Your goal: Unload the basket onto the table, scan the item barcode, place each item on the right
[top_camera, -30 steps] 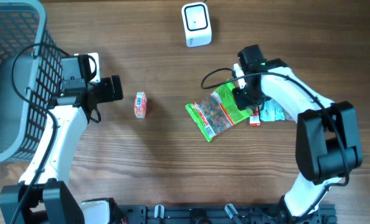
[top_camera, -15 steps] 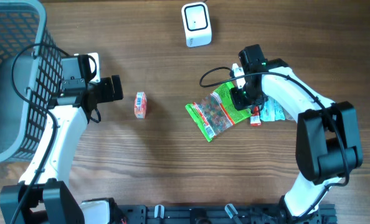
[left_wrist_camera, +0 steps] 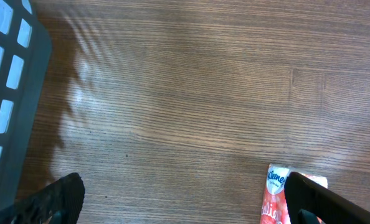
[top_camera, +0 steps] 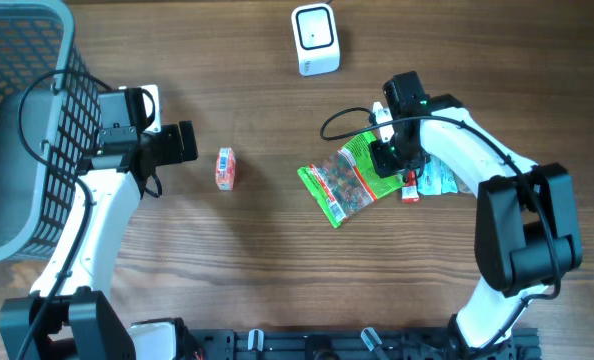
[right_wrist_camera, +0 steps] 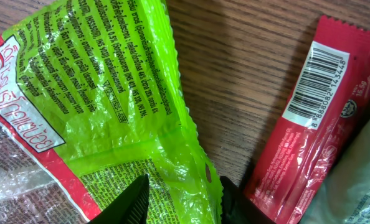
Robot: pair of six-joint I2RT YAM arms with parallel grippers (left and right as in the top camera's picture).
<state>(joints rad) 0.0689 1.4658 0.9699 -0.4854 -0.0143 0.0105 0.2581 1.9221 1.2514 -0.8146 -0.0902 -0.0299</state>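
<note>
tissue pack [left_wrist_camera: 276, 194] cropped (bottom edge), basket [top_camera: 47, 200] cropped

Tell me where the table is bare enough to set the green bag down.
Bare wood lies between the tissue pack and the green bag, and along the front strip below them. It is crowded right of the bag, by the red bar and the right gripper.

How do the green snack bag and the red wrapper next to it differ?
The green snack bag is wide and crinkled; the red wrapper is narrow and smoother. The red wrapper shows a barcode; the green snack bag shows only text here. Both lie on the table.
</note>
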